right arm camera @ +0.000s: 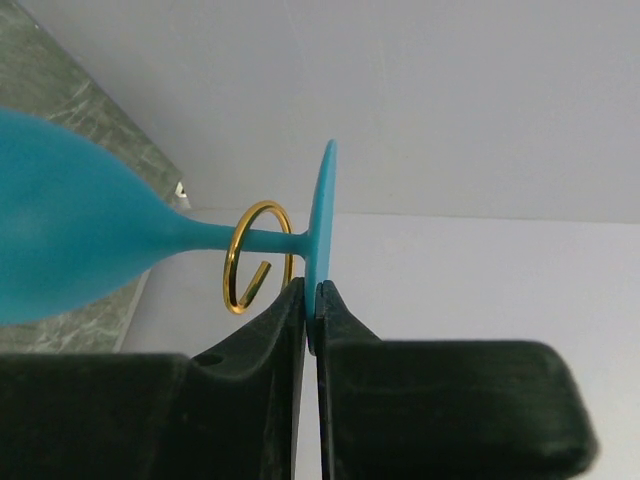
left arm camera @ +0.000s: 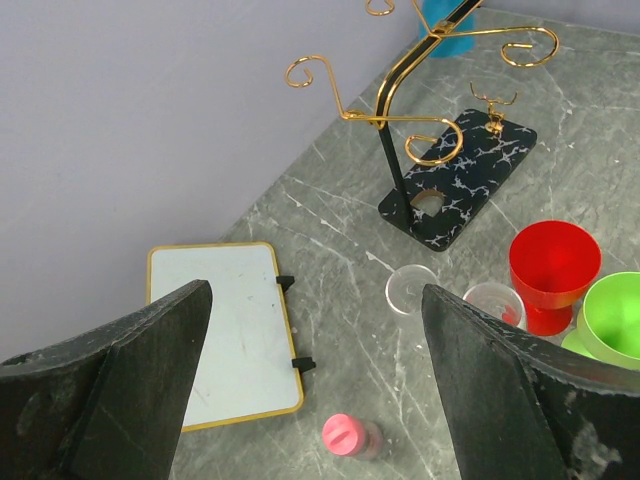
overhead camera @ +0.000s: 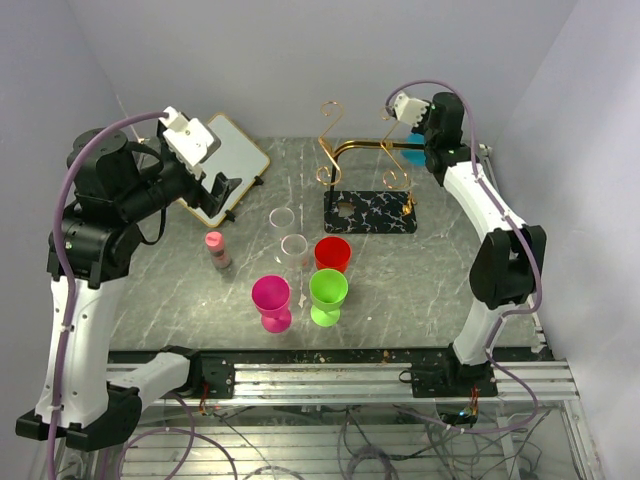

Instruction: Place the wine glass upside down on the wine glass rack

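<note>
Blue wine glass (right arm camera: 80,240) — right gripper (right arm camera: 312,292) pinches foot, raised.

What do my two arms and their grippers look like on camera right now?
The left arm and right arm have white links and bulky black joints. A lavender cable loops along each; a white camera block sits at each wrist. The left gripper and right gripper have two thick, matte black fingers, scuffed on the left.
</note>
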`<act>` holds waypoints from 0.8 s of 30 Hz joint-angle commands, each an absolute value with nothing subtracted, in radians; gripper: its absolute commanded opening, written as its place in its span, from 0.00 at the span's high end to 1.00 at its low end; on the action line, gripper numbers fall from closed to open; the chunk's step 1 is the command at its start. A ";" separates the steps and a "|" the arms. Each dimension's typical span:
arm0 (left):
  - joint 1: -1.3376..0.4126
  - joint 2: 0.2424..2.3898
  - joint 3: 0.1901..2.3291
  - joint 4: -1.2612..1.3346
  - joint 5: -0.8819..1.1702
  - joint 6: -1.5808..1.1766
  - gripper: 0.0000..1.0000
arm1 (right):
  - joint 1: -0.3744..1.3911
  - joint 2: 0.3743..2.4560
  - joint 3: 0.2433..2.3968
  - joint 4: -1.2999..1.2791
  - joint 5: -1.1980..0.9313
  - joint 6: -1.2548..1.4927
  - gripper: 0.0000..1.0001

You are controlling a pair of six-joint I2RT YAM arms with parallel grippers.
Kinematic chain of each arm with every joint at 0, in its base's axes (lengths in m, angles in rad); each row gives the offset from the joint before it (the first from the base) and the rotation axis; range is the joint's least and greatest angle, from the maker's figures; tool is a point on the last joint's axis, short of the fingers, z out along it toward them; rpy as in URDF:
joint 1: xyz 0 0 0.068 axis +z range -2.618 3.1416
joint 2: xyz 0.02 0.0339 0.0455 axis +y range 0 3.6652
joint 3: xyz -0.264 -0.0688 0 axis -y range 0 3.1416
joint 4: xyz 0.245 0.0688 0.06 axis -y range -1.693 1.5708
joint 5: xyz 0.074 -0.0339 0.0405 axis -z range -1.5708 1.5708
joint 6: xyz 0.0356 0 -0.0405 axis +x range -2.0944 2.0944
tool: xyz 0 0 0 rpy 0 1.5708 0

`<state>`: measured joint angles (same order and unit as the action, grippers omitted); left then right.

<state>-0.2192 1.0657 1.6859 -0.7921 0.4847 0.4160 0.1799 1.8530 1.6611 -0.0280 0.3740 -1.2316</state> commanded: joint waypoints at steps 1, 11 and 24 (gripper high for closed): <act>-0.212 1.050 1.697 -0.787 0.510 0.430 0.03 | 0.190 1.800 1.650 -0.031 0.380 -1.229 0.91; -0.212 1.039 1.684 -0.787 0.500 0.438 0.03 | 0.217 1.790 1.656 -0.077 0.375 -1.201 0.87; -0.212 1.026 1.678 -0.788 0.498 0.440 0.04 | 0.229 1.787 1.655 -0.126 0.372 -1.164 0.90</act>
<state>-0.2195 1.0386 1.6855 -0.7933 0.4843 0.4301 0.2241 1.8256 1.6581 -0.1093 0.3733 -1.1885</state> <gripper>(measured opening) 0.966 0.101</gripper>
